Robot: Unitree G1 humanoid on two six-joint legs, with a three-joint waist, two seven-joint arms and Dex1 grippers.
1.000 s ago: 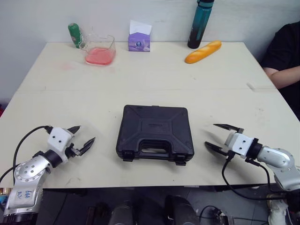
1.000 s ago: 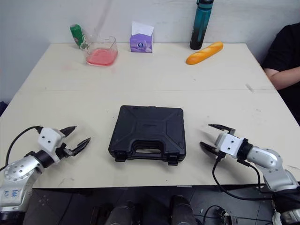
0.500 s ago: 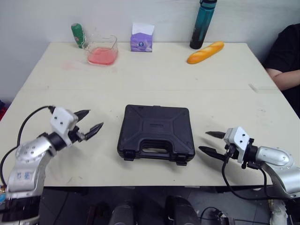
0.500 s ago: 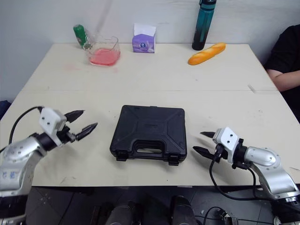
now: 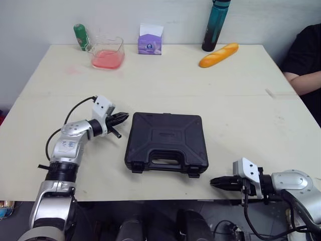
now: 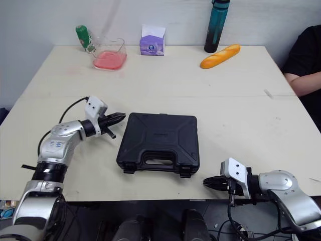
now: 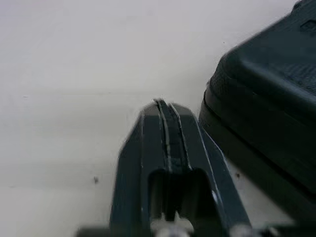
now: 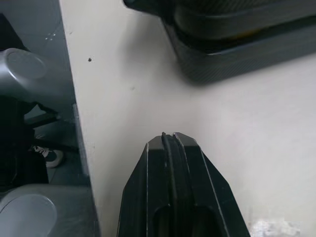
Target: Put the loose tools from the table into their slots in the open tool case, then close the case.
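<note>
A black tool case (image 5: 167,142) lies closed in the middle of the table, handle toward the front edge. My left gripper (image 5: 122,117) is shut with nothing in it, its tips just short of the case's far left corner (image 7: 256,98). At the table's front edge, right of the case's front right corner (image 8: 237,44), my right gripper (image 5: 216,182) is shut and empty. No loose tools show on the table.
Along the back edge stand a green bottle (image 5: 79,36), a clear container with pink contents (image 5: 107,52), a purple tissue box (image 5: 149,41), a teal bottle (image 5: 212,25) and a bread loaf (image 5: 217,54). A person's arm (image 5: 304,75) rests at the right edge.
Both grippers have shut. The left arm swung in toward the case's far left corner. The right gripper dropped to the front edge and moved closer to the case.
</note>
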